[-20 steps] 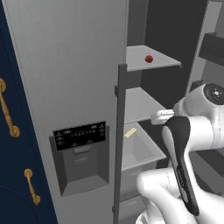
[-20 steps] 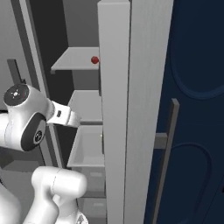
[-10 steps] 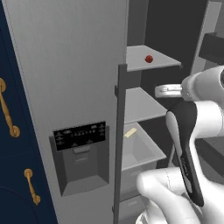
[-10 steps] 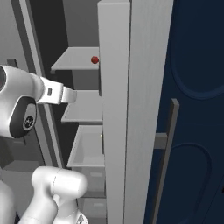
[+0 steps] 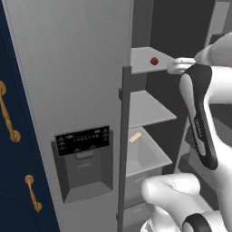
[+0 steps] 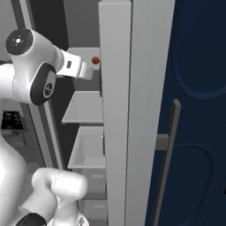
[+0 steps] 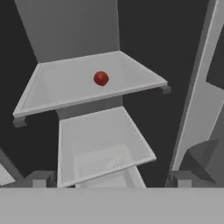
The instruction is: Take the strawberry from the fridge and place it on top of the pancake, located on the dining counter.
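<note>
Arm raised to top shelf (image 7: pixel 65 94); end effector (image 5: pixel 181 65) wide open, empty. Strawberry (image 7: pixel 101 78) light, soft, rolls: pinch gently across middle.

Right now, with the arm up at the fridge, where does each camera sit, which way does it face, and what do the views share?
Left base view: behind the arm's left, facing the fridge; white arm at right.
Right base view: behind its right, looking past the fridge door's edge at the shelves; arm at left, hand near the top shelf.
Hand view: on the hand, looking along the open gripper at the shelves.
All three share the strawberry on the top shelf.
</note>
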Controlling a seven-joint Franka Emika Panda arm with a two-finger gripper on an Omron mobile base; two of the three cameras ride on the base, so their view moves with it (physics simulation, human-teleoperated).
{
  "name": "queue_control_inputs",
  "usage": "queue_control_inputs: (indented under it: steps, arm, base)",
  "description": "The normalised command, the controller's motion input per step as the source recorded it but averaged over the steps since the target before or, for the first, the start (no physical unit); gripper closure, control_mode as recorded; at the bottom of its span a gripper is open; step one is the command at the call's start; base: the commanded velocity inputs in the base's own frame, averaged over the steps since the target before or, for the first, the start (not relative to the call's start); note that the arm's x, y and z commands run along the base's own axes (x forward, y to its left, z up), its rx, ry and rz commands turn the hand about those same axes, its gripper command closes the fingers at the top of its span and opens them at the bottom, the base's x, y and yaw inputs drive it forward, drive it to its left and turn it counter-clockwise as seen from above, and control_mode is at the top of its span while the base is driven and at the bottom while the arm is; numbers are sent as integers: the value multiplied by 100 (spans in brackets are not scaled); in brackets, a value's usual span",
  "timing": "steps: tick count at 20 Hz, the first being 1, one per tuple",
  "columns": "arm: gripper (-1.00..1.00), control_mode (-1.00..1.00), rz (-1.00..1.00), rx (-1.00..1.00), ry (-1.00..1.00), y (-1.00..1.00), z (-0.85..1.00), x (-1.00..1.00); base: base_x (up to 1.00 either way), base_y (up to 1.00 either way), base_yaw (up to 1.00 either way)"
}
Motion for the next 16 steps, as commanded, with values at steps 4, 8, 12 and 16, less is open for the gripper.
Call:
queue_control_inputs:
  steps: [4,8,12,16]
  arm:
    - [-100,-100,-2,-9,14,31,6,87]
    - [-100,-100,0,-3,8,0,0,67]
    - [-100,-100,0,0,0,-13,0,88]
    - [-100,-100,0,0,0,0,-13,100]
  base:
    - [0,0,0]
    - [0,0,0]
    - [0,0,0]
    - [0,0,0]
